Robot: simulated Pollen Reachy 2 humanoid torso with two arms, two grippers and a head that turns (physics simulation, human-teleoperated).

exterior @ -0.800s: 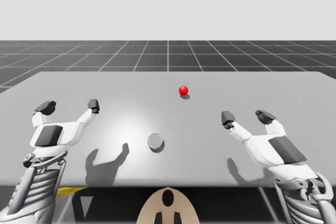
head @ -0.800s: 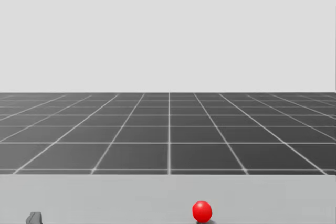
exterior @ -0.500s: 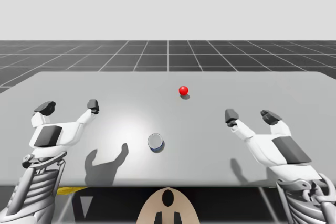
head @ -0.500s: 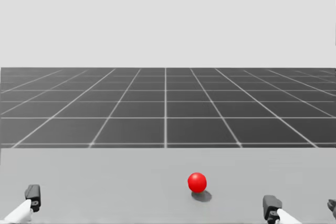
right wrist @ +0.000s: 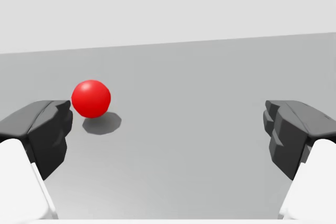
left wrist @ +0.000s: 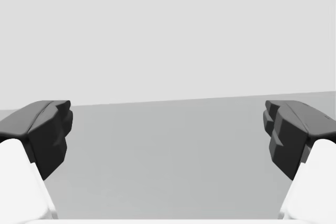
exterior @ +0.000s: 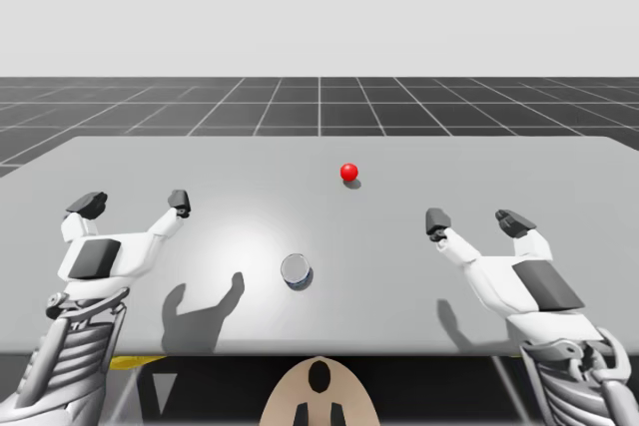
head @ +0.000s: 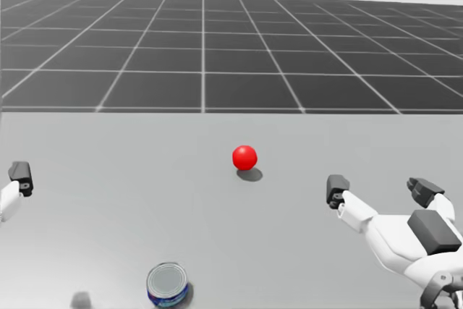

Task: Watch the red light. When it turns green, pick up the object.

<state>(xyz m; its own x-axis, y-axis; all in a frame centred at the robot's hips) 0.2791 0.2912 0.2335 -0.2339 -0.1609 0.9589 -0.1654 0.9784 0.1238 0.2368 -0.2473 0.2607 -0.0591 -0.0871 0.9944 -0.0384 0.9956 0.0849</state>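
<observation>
My head has turned downward: the head view, which a moment ago took in mostly the horizon with the light low in it, now looks onto the grey worktop and takes in the can and my right arm. On the worktop itself almost nothing has changed. The glossy red ball-shaped light is as red as before, so by my reading the go signal has not come and the job is still to wait and watch. My right arm has shifted only slightly, and my left has kept its place.

The task's thing, a small round can with a silvery lid and a blue wall, stands upright near the worktop's front edge, nearer than the light and slightly to its left. It sits between my two arms and well apart from both, untouched.

My left claw is spread wide with bare worktop between its fingers. My right claw is likewise released and empty; in its wrist view the light sits ahead, just beyond one finger.

As for writing, the can's wall shows a pale band, but I can make out no print on it, and nothing else here carries a label
</observation>
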